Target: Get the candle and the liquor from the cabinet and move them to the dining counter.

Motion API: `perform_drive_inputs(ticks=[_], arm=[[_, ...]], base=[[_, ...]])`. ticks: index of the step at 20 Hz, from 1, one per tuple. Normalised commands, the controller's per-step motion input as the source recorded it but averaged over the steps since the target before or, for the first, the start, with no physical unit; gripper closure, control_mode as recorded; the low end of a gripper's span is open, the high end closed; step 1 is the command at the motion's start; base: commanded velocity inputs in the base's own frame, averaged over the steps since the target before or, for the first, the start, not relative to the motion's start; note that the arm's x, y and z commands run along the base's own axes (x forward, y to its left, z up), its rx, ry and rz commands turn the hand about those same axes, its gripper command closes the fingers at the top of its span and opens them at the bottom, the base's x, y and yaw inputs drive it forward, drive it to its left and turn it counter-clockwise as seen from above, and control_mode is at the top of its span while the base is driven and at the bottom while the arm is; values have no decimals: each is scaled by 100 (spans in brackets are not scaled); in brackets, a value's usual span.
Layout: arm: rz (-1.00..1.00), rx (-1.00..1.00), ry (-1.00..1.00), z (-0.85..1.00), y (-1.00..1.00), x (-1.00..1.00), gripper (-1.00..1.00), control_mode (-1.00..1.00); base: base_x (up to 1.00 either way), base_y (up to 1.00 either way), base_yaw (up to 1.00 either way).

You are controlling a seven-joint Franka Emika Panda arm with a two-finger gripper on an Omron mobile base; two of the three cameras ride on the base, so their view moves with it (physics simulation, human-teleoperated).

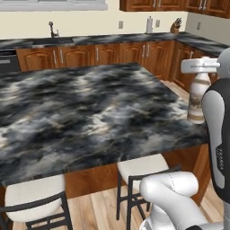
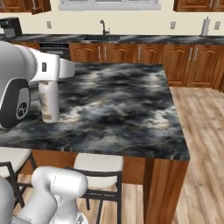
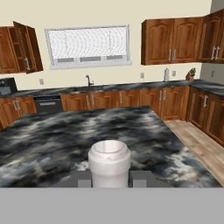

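A: While hovering over the dining counter (image 1: 90,103), left base view: gripper (image 1: 199,67) clamped on liquor (image 1: 198,101), near the edge

B: Right base view: liquor (image 2: 49,101) low; lower straight

A: Hand view: cap (image 3: 109,154) between fingertips (image 3: 139,177); release only once standing

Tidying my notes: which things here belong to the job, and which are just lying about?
Job: liquor, clamped in the end effector; dining counter; open cabinet.
Lying about: stools, faucet, paper towel roll, knife block.
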Motion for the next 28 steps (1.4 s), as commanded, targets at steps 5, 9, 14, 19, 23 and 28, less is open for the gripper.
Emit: perform_drive_inputs(ticks=[5,9,14,19,23,28], arm=[[8,1,0,-11,-20,29,100,-100],[29,1,0,-41,-50,84,100,-100],[28,0,0,-60,-25,94,100,-100],[26,0,0,-72,-10,76,100,-100],[30,0,-5,-67,-11,62,100,-100],[29,2,-15,-55,-31,16,100,-100]], base=[[36,-22,7],[0,0,0],[0,0,0],[0,0,0],[0,0,0],[0,0,0]])
